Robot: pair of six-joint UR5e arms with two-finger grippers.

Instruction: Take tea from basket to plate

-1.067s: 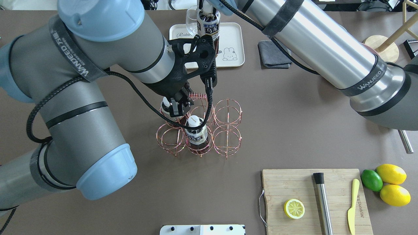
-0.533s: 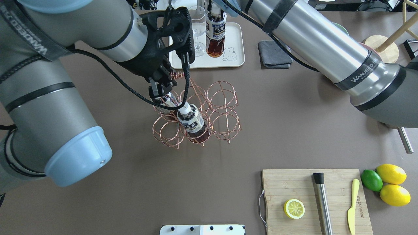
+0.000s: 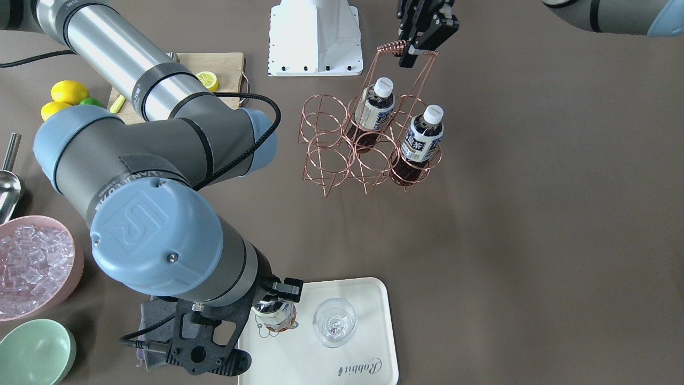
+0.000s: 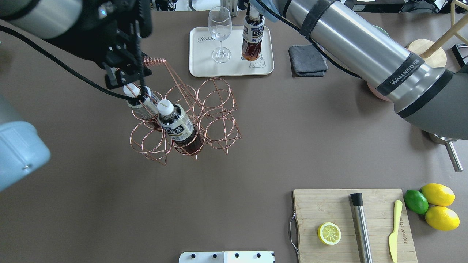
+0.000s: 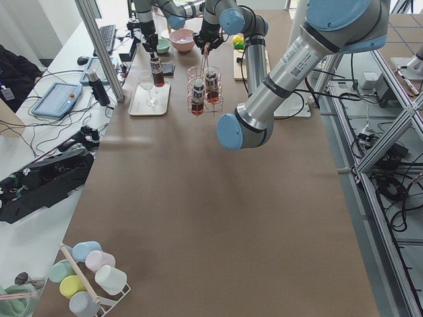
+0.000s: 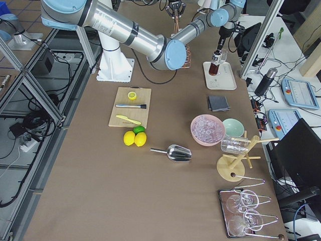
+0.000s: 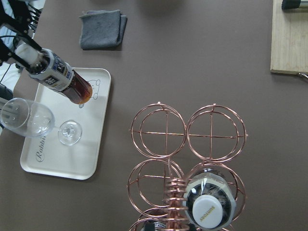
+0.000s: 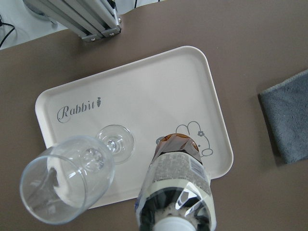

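Note:
My left gripper (image 4: 133, 73) is shut on the coiled handle (image 4: 153, 61) of the copper wire basket (image 4: 219, 128), also seen from the front (image 3: 414, 49). The basket hangs tilted and looks raised off the table. Two tea bottles (image 4: 177, 124) (image 4: 140, 104) stand in its cells. My right gripper (image 3: 273, 306) is shut on the cap end of a third tea bottle (image 4: 252, 36). It holds that bottle tilted, base down by the rabbit drawing on the cream plate (image 4: 203, 54). I cannot tell whether the base touches the plate (image 8: 159, 86).
A wine glass (image 4: 219, 27) stands on the plate beside the held bottle. A grey cloth (image 4: 307, 60) lies right of the plate. A cutting board (image 4: 329, 204) with a lemon half, muddler and knife is at front right. A pink ice bowl (image 3: 32, 267) and green bowl (image 3: 35, 353) are beyond.
My left gripper has lifted the basket by its handle and carried it left, with two bottles leaning inside. My right gripper has moved its bottle rightward over the plate.

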